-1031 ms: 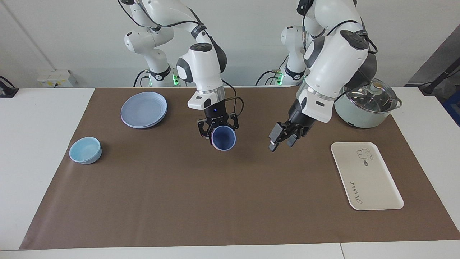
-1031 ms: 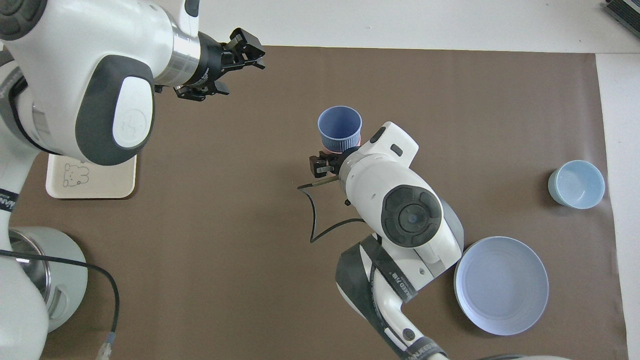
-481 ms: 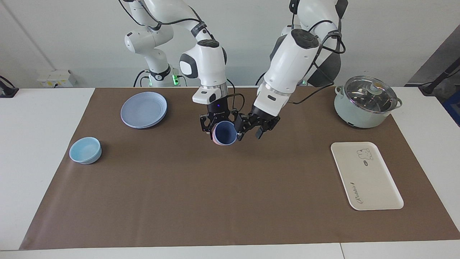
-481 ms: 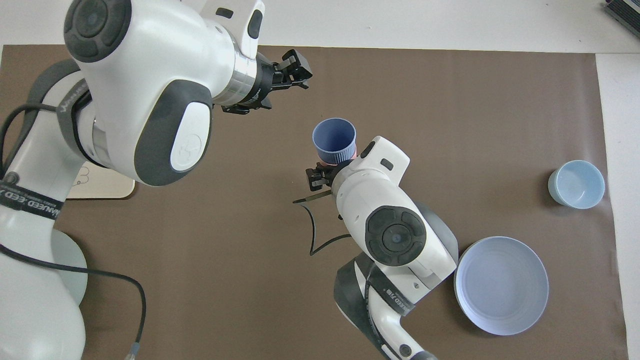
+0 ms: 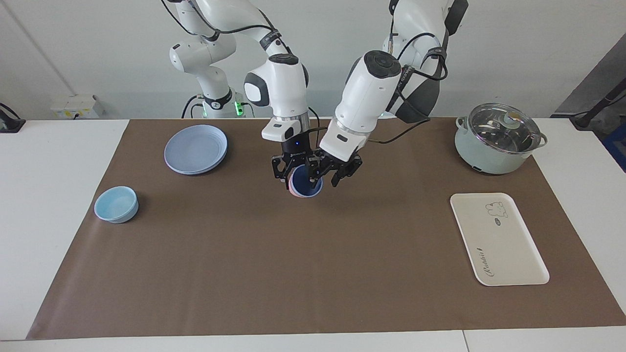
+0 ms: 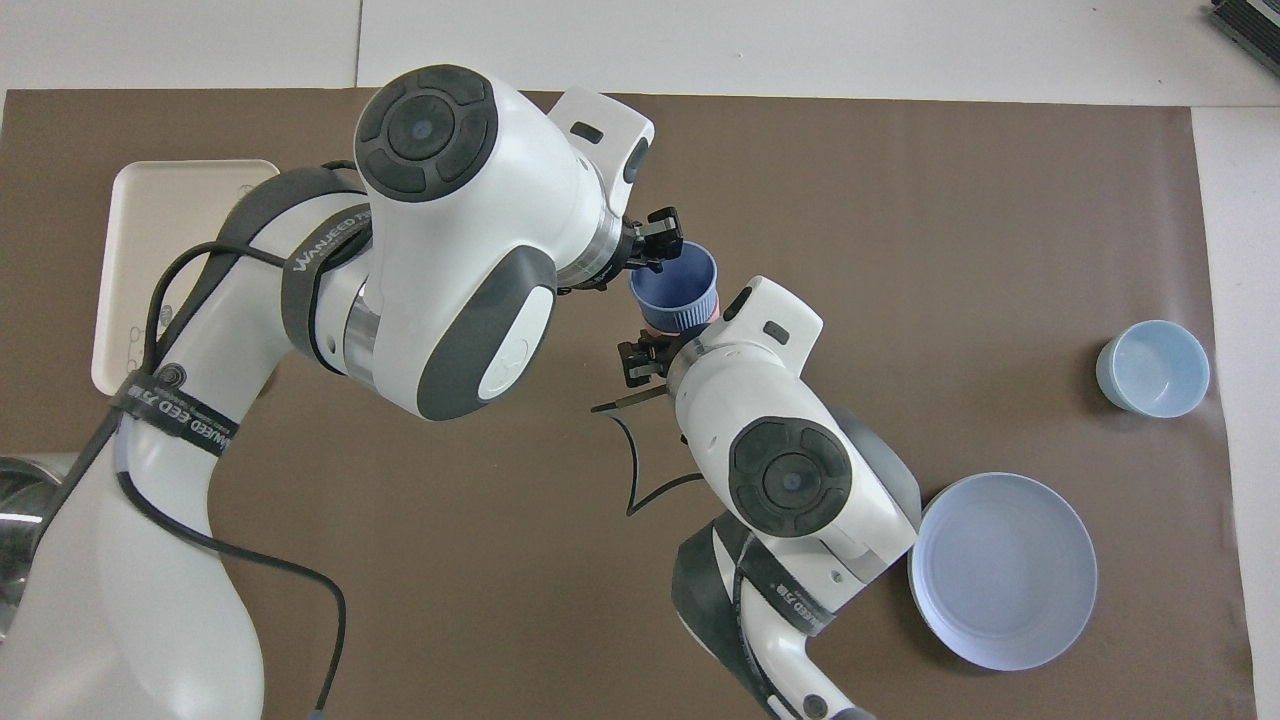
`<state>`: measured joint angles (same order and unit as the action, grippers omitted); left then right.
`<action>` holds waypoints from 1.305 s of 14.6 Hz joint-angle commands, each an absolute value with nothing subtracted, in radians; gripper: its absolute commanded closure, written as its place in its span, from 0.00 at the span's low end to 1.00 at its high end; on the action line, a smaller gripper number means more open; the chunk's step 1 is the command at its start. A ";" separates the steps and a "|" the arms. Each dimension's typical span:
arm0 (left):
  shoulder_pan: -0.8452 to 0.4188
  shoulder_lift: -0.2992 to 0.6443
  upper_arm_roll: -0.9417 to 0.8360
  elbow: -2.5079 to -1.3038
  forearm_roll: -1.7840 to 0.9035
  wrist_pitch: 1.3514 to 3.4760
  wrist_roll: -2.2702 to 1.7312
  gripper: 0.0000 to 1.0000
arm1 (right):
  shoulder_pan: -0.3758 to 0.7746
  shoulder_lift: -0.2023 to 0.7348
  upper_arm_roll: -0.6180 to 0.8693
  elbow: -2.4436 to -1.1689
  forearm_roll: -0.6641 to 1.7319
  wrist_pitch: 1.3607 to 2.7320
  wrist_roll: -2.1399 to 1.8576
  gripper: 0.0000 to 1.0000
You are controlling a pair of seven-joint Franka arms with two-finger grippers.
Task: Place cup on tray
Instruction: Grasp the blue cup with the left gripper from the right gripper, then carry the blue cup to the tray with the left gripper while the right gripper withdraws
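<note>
From the facing view, the right claw (image 5: 293, 172) is clamped on the cup (image 5: 305, 185) above mid-bench, presenting it to the left claw (image 5: 326, 172), whose fingers straddle the rim, apparently for handover. Overhead, the tray (image 6: 170, 215) lies toward the left arm's end.

The cup (image 5: 305, 184) looks like matt plastic with a ribbed outer wall. The tray (image 5: 498, 239) is smooth and cream, and the pot (image 5: 496, 139) carries a glossy glass lid over the matt brown mat (image 5: 313, 274).
</note>
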<state>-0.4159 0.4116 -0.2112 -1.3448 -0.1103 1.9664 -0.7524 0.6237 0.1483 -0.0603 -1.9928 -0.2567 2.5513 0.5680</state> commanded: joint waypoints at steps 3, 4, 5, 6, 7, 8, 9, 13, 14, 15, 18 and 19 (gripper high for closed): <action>-0.433 0.390 -0.202 -1.385 -0.098 1.927 -0.756 0.62 | 0.621 0.117 -0.058 -2.017 -0.288 2.539 0.595 1.00; -0.433 0.390 -0.204 -1.385 -0.101 1.925 -0.758 0.70 | 0.621 0.117 -0.058 -2.016 -0.288 2.539 0.595 1.00; -0.433 0.390 -0.206 -1.384 -0.110 1.925 -0.758 0.81 | 0.621 0.117 -0.058 -2.016 -0.288 2.540 0.595 1.00; -0.433 0.390 -0.206 -1.379 -0.127 1.924 -0.758 0.90 | 0.621 0.117 -0.058 -2.016 -0.288 2.540 0.594 1.00; -0.431 0.391 -0.204 -1.376 -0.139 1.922 -0.758 0.98 | 0.621 0.117 -0.058 -2.016 -0.288 2.540 0.594 1.00; -0.431 0.391 -0.204 -1.376 -0.143 1.922 -0.758 1.00 | 0.621 0.117 -0.058 -2.016 -0.288 2.540 0.594 1.00; -0.431 0.391 -0.204 -1.374 -0.143 1.922 -0.758 1.00 | 0.621 0.117 -0.058 -2.016 -0.288 2.542 0.594 1.00; -0.420 0.396 -0.204 -1.344 -0.146 1.864 -0.758 1.00 | 0.621 0.117 -0.058 -2.016 -0.296 2.542 0.594 1.00; -0.417 0.403 -0.204 -1.316 -0.155 1.849 -0.759 1.00 | 0.621 0.117 -0.058 -2.016 -0.296 2.542 0.594 1.00; -0.416 0.410 -0.201 -1.287 -0.166 1.832 -0.761 1.00 | 0.620 0.117 -0.058 -2.016 -0.296 2.543 0.592 1.00; -0.416 0.428 -0.186 -1.230 -0.167 1.795 -0.762 1.00 | 0.620 0.118 -0.058 -2.016 -0.298 2.543 0.588 1.00; -0.410 0.426 -0.184 -1.229 -0.166 1.790 -0.762 1.00 | 0.620 0.117 -0.058 -2.016 -0.296 2.543 0.588 1.00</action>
